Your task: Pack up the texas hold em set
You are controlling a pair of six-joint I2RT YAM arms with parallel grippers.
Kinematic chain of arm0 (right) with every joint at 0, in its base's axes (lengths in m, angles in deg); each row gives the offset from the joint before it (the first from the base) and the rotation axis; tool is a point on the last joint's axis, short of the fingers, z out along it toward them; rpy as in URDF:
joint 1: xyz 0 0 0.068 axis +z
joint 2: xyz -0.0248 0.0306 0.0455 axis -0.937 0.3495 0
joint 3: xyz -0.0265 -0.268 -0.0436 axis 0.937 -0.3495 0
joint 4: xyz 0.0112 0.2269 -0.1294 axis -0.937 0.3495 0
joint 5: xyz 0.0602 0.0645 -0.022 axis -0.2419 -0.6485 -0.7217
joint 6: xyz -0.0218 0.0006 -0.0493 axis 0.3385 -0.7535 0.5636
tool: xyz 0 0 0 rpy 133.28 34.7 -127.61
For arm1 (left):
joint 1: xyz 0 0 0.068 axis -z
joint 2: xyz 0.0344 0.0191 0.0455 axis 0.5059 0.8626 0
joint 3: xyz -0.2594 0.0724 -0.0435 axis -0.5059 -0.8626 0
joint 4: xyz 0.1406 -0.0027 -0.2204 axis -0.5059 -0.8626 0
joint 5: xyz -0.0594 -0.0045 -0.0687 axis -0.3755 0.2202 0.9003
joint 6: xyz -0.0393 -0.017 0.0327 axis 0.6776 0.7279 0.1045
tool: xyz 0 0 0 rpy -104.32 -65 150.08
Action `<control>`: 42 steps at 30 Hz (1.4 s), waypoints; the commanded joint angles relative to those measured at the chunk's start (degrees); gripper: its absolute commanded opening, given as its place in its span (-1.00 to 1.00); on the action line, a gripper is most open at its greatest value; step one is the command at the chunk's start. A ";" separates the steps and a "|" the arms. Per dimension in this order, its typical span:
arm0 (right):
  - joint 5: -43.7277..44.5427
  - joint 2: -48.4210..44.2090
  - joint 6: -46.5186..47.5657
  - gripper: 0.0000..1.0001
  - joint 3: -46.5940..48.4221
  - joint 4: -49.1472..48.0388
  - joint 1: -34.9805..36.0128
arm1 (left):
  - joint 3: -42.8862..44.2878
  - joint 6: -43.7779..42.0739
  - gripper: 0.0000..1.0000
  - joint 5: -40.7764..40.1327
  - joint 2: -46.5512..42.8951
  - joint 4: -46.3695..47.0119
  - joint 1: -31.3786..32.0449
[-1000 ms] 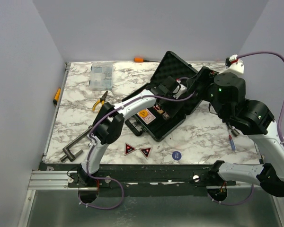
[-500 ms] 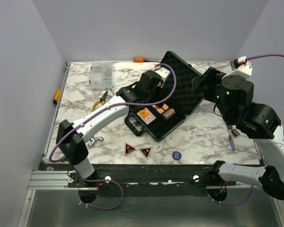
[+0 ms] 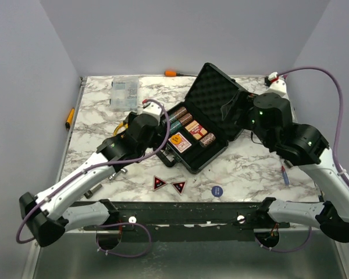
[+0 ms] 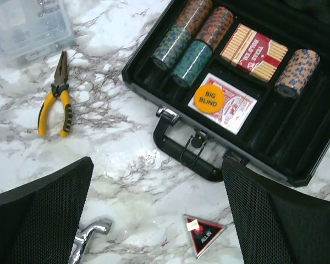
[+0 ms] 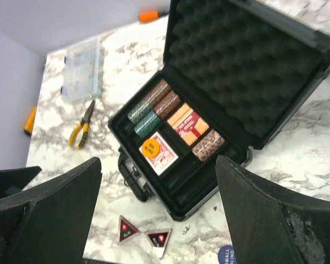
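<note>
The black briefcase (image 3: 212, 152) lies open mid-table, its foam lid (image 3: 216, 92) raised at the back. Inside it are chip stacks (image 4: 192, 33), an orange card deck (image 4: 254, 48) and a red deck with an orange BIG BLIND button (image 4: 209, 97) on it. Two red-black triangles (image 3: 159, 183) (image 3: 179, 186) and a blue round button (image 3: 216, 190) lie on the table in front of the case. My left gripper (image 3: 138, 133) is open and empty, above the table left of the case handle (image 4: 187, 154). My right gripper (image 3: 232, 110) is open and empty, above the case's right side.
A clear organiser box (image 3: 124, 93) stands at the back left, with yellow-handled pliers (image 3: 123, 123) in front of it. An orange-handled tool (image 3: 171, 73) lies at the back edge and another (image 3: 70, 118) at the left edge. A metal bar (image 3: 96, 177) lies near left, a pen-like tool (image 3: 285, 173) at right.
My left gripper has drawn back out of the case, leftward and upward, and now hangs by the handle. The right gripper has shifted slightly left.
</note>
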 commanded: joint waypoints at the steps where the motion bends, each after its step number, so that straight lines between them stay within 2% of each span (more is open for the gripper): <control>1: -8.38 2.80 -1.27 0.75 -1.77 2.25 0.19 | -7.60 4.29 0.97 1.51 -11.06 -5.43 -0.58; 10: -17.19 2.68 -7.65 0.75 -11.94 7.78 0.19 | -19.54 11.28 0.97 8.84 -28.75 -10.64 -1.13; 14: -19.30 2.34 -10.03 0.75 -17.31 9.41 0.19 | -20.52 13.00 0.97 8.97 -33.37 -10.89 -1.13; 20: -21.28 2.46 -10.23 0.76 -23.50 10.38 0.20 | -19.18 13.74 0.97 8.69 -34.10 -14.08 -1.13; 29: -27.46 1.07 -7.70 0.73 -35.34 2.40 0.19 | -20.93 16.71 0.97 6.99 -38.25 -15.11 -1.17; 32: -31.54 1.33 -7.06 0.67 -39.94 -2.67 0.19 | -21.01 16.72 0.97 6.58 -37.75 -15.06 -1.11; 42: -34.94 4.35 -8.87 0.52 -46.62 -6.96 0.23 | -21.01 15.92 0.97 4.84 -35.19 -14.84 -1.11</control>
